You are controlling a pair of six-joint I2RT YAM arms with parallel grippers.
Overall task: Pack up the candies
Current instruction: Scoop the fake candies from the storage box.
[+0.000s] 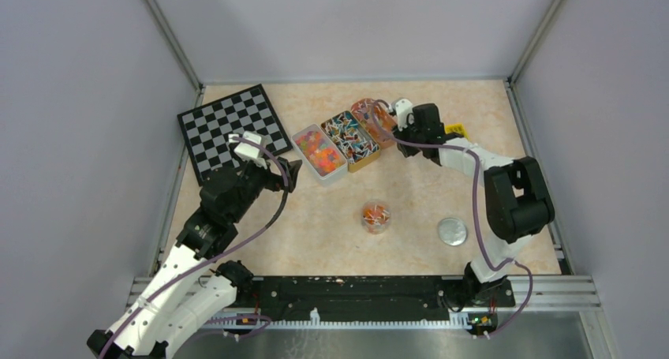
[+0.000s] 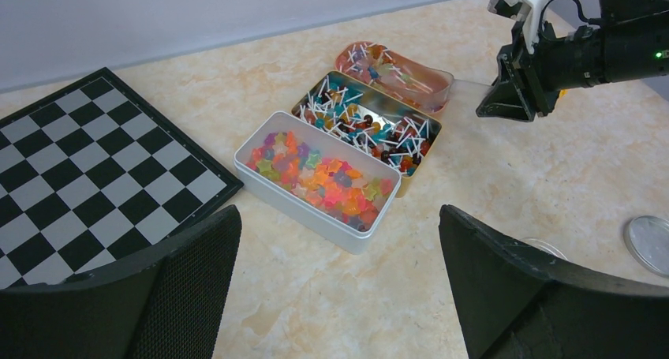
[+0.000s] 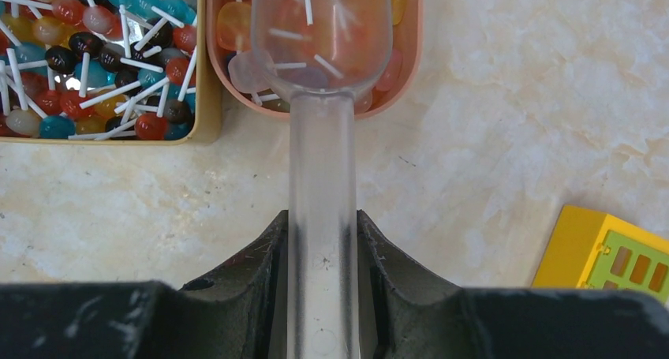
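The candies fill three open boxes at the back: a white tin (image 1: 319,152) of star-shaped sweets (image 2: 323,173), a gold tin (image 1: 352,140) of small stick sweets (image 3: 95,59), and a pink tray (image 1: 371,116). A small clear round cup (image 1: 376,217) at mid-table holds a few candies. My right gripper (image 3: 321,217) is shut on the handle of a clear plastic scoop (image 3: 319,43), whose bowl lies in the pink tray (image 3: 398,75) among the sweets. My left gripper (image 2: 339,280) is open and empty, just left of the white tin.
A chessboard (image 1: 234,130) lies at the back left, beside my left arm. A round clear lid (image 1: 452,231) lies right of the cup. A yellow block with green squares (image 3: 611,252) sits right of my right gripper. Grey walls enclose the table.
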